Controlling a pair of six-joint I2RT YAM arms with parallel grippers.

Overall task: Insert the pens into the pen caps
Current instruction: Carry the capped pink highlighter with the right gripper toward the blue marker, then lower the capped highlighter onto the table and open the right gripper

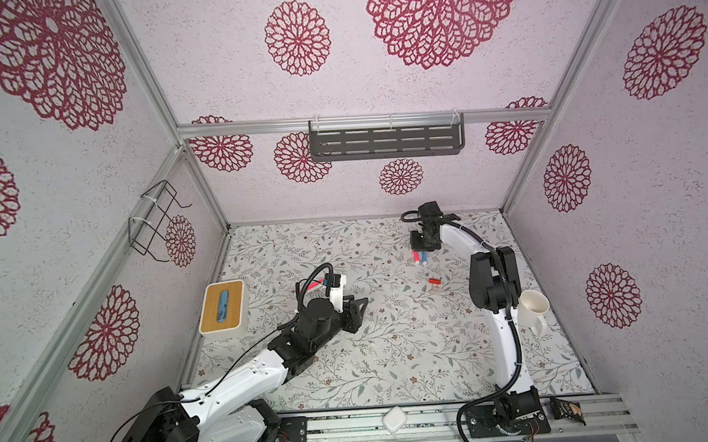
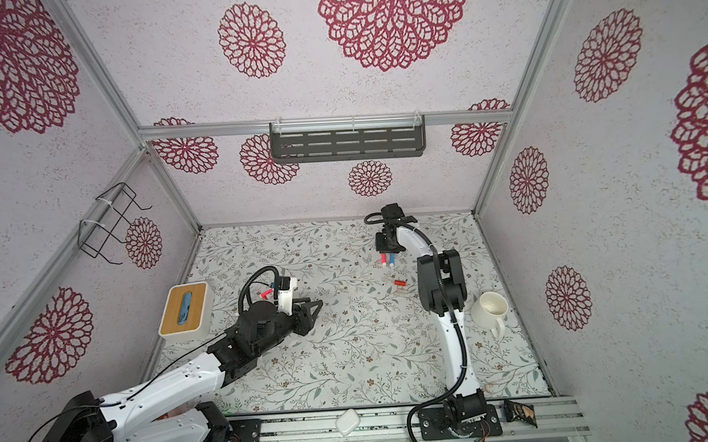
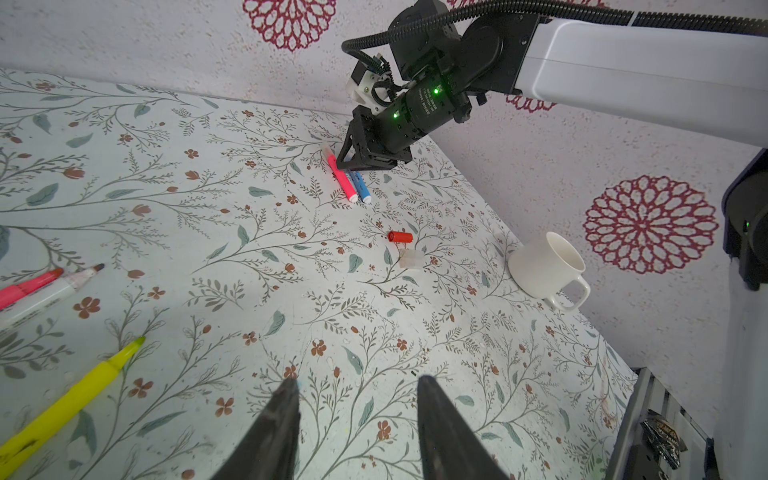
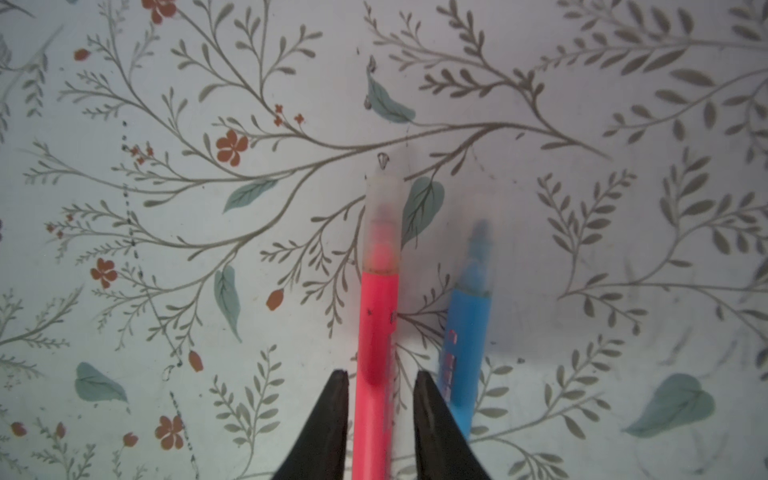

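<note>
Two pens look capped to me, so I judge this the letting-go step. On the table (image 1: 392, 353), my right pincer (image 4: 381, 376) points down right of centre toward the back in both top views. Its jaws are slightly parted and grip nothing. My left pincer (image 3: 358, 380) hovers left of centre, half spread and empty. The pink pen (image 4: 376, 316) lies flat between my right jaws with a sliver of gap each side. It wears a translucent cap, as does the blue pen (image 4: 465, 332) just beside it. Next I should lift clear, then bring the yellow pen (image 3: 75, 399), bare-tipped near my left pincer, together with the red cap (image 3: 400, 237) or the pale cap (image 3: 411, 259) just beside it.
</note>
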